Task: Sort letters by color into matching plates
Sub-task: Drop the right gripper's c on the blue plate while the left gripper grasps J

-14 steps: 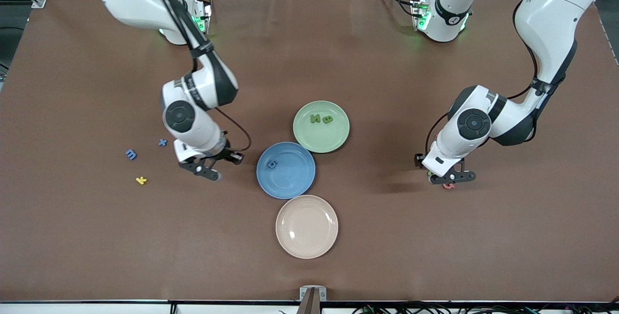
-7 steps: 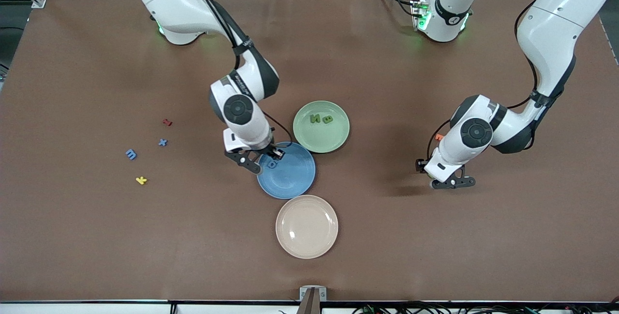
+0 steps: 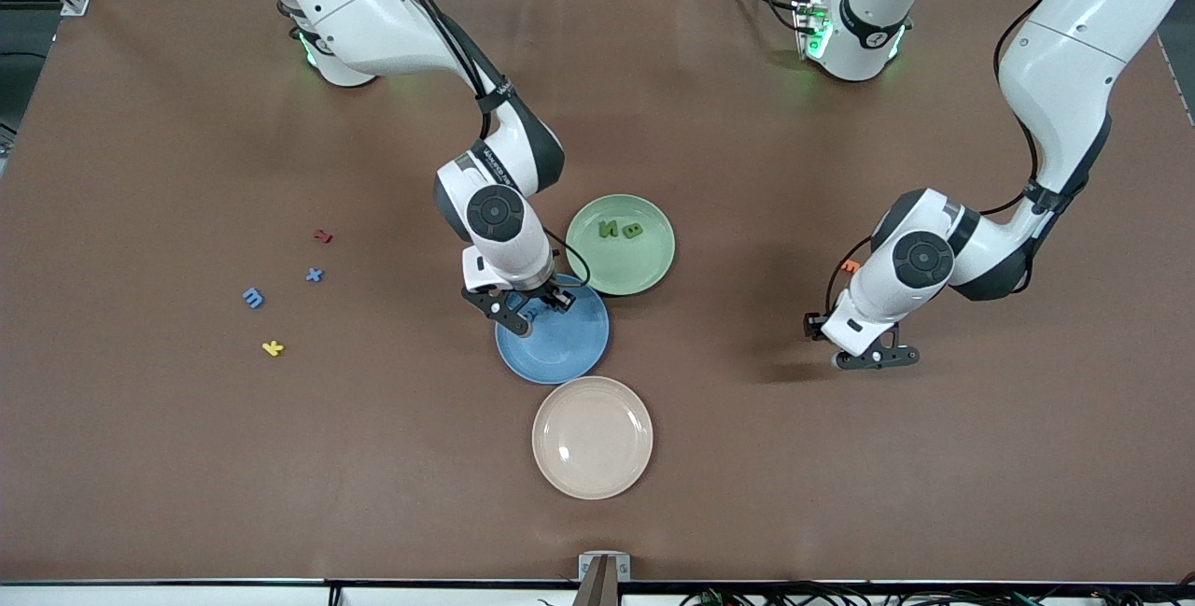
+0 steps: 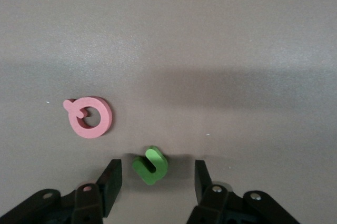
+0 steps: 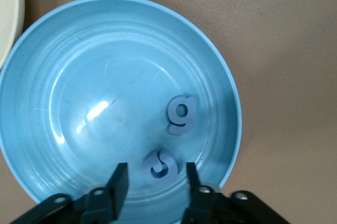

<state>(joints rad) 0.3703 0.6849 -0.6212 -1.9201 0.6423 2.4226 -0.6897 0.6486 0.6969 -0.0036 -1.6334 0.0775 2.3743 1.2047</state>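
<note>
The right gripper [image 5: 156, 179] hangs just over the round, glossy medium-blue plate [image 3: 569, 349], near its rim. Its black fingers [image 5: 119, 182] stand apart with a small round blue foam letter [image 5: 159, 165] between them; whether they touch it cannot be told. A second blue foam letter, a "g" [image 5: 182, 114], lies flat in the same plate just beside the first.

The left gripper [image 4: 157, 179] is low over the brown table [image 3: 840, 457] toward the left arm's end. Its jaws are parted on either side of a small green foam letter [image 4: 150, 164] that lies on the table, not gripped. A pink ring-shaped foam letter [image 4: 90, 117] lies near it, apart from the fingers.

The pale green round plate [image 3: 644, 274] touches the blue plate's rim and holds two dark green foam letters [image 3: 620, 230] side by side. A cream round plate [image 3: 592, 438] sits nearer the front camera, just beside the blue one.

Toward the right arm's end lie loose letters: a blue "m" [image 3: 253, 298], a small blue cross-shaped letter [image 3: 315, 274], a yellow letter [image 3: 273, 347] and a dark red letter [image 3: 323, 235]. An orange letter [image 3: 850, 265] shows beside the left arm's wrist.
</note>
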